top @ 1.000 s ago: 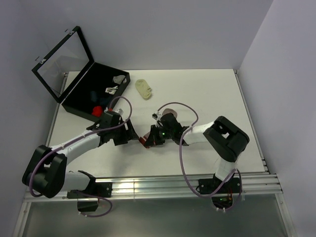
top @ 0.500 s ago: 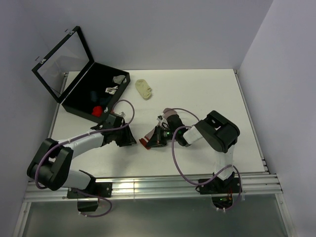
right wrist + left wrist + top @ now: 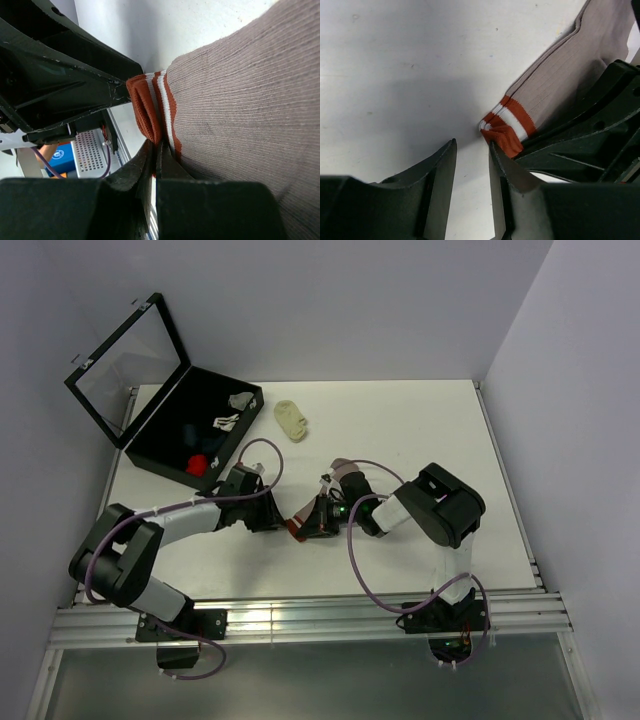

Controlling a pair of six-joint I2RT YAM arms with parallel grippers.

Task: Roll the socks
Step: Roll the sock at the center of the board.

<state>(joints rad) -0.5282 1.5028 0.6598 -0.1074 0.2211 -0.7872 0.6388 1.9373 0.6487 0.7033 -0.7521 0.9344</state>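
The dusty-pink sock (image 3: 346,471) lies mid-table, its red-and-white striped cuff (image 3: 297,528) pointing left. My right gripper (image 3: 318,519) is shut on the cuff's folded edge; the right wrist view shows the jaws (image 3: 156,147) pinching the red band of the sock (image 3: 240,100). My left gripper (image 3: 274,519) is just left of the cuff, empty, with its jaws a narrow gap apart. In the left wrist view (image 3: 471,145) one fingertip (image 3: 492,150) touches the cuff (image 3: 507,125). A navy sock (image 3: 189,430) and something red (image 3: 200,462) lie in the case.
An open black case (image 3: 160,445) with its lid up stands at the back left, holding small white-grey items (image 3: 232,410). A small pale-yellow sock (image 3: 292,420) lies beside it. The metal rail (image 3: 300,620) runs along the table's near edge.
My left gripper has slid right up to the cuff. My right arm has folded in closer while its gripper stays shut on the cuff.
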